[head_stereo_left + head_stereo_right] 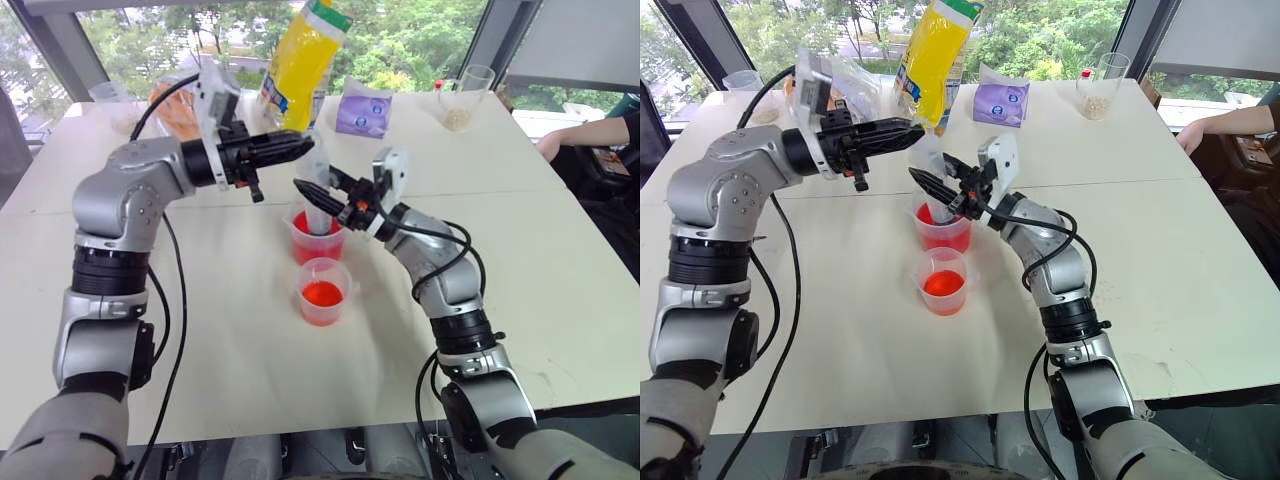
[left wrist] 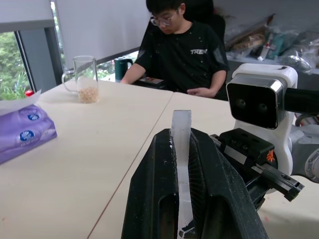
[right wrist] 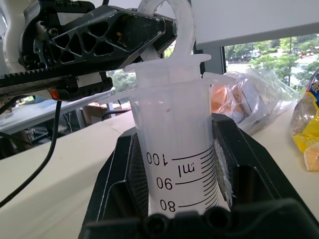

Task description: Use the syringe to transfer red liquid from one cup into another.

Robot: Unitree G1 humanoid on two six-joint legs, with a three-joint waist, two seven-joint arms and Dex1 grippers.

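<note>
A: While we look down over the white worktop [image 1: 230,340], we see the right tool [image 1: 312,193] clamped around the barrel of the syringe [image 1: 318,205], which stands tilted in the taller cup [image 1: 316,238] with its lower end down in the red liquid [image 1: 322,293].

B: Agreed, and from the right wrist view the syringe barrel [image 3: 177,164] sits squeezed between the two black fingers (the printed scale faces us). What of the other arm?

A: Our left tool [image 1: 290,147] reaches in level from nine o'clock, its fingers closed on the plunger top of the syringe; the left wrist view shows a clear plastic strip pinched between the pads [image 2: 199,179].

B: So both tools grip the same thing, one on the barrel, one on the plunger. And the cups?

A: We place the taller cup near the middle of the worktop; the shorter cup [image 1: 323,291] stands just beside it at six o'clock, holding red liquid too.

B: At twelve o'clock beyond them we see a yellow bag [image 1: 303,62] and a purple tissue pack [image 1: 363,110]; at two o'clock a glass with beige grains [image 1: 460,100].

A: And at three o'clock a person's arm [image 1: 585,135] rests at the worktop's edge.
</note>
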